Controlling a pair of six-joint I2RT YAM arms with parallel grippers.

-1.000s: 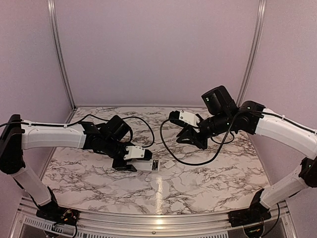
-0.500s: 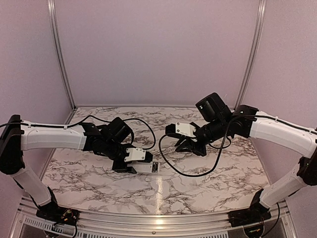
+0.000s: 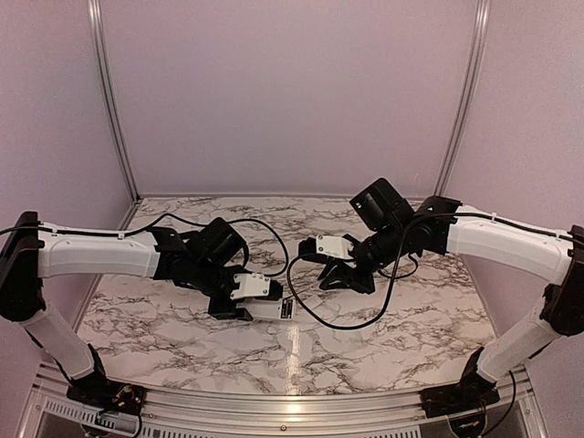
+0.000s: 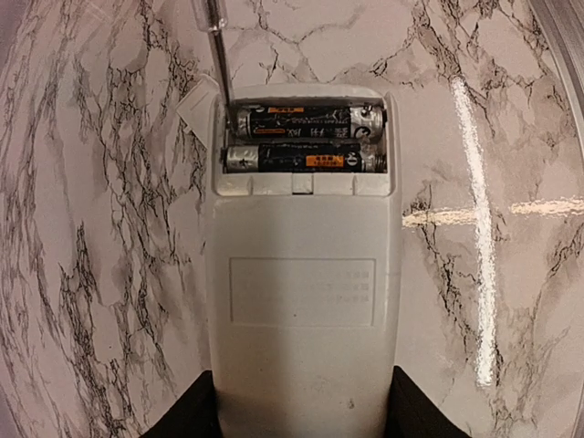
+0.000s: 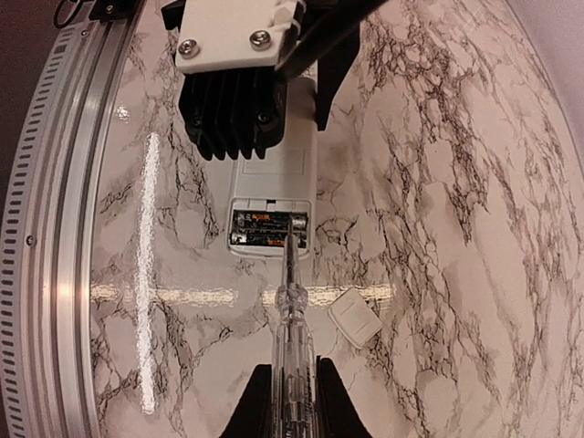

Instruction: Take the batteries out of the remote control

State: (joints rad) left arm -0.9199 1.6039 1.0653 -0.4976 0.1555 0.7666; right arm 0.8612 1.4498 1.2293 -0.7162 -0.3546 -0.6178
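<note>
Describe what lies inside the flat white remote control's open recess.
Two dark cylindrical batteries lie side by side; a thin metal rod tip pokes in. Beneath them is covered.

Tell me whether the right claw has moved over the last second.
Yes. In the top view the right claw has come left and down, away from the right corner post and nearer the remote control.

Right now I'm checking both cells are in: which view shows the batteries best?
Left wrist: both batteries lie close-up in the open remote. Right wrist shows them small, the screwdriver tip over them. Top view: too small to make out.
</note>
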